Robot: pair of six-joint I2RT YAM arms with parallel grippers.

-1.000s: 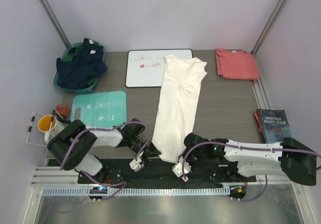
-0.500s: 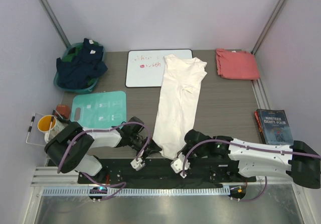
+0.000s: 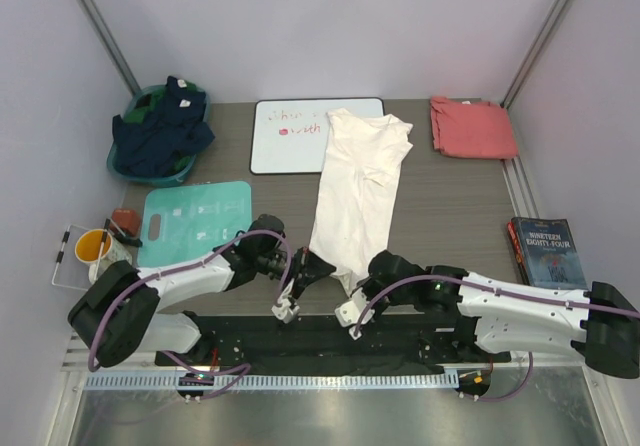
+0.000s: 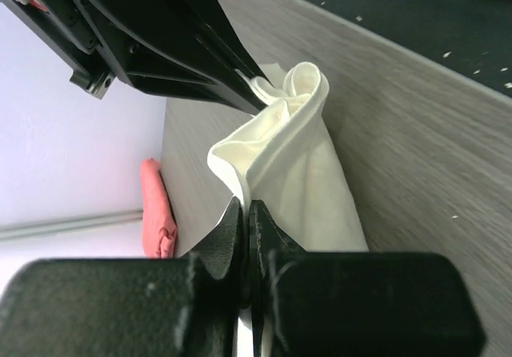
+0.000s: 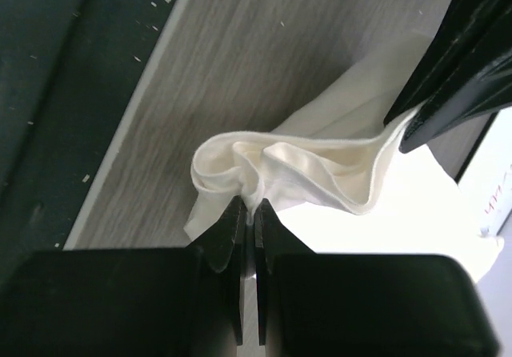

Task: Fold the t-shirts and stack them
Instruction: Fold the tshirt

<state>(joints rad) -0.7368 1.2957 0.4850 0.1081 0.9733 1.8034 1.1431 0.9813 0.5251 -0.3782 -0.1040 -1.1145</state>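
cream t-shirt (image 3: 355, 191), near hem in tightly closed left hand (image 4: 246, 210) and right hand (image 5: 249, 211)

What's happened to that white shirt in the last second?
The left pincer shut on the cream shirt's near hem; together with the right pincer, also gripping it, it drew the hem farther onto the table, bunching it. The red shirt, whiteboard and book stayed put.

A whiteboard (image 3: 288, 154) with red scribbles lies at the worktop's (image 3: 465, 201) far edge. To its left, a teal basket (image 3: 122, 164) holds dark clothes (image 3: 160, 131). Nearer lie a teal board (image 3: 195, 216) and a yellow cup (image 3: 92, 246). A book (image 3: 545, 249) lies at the right.
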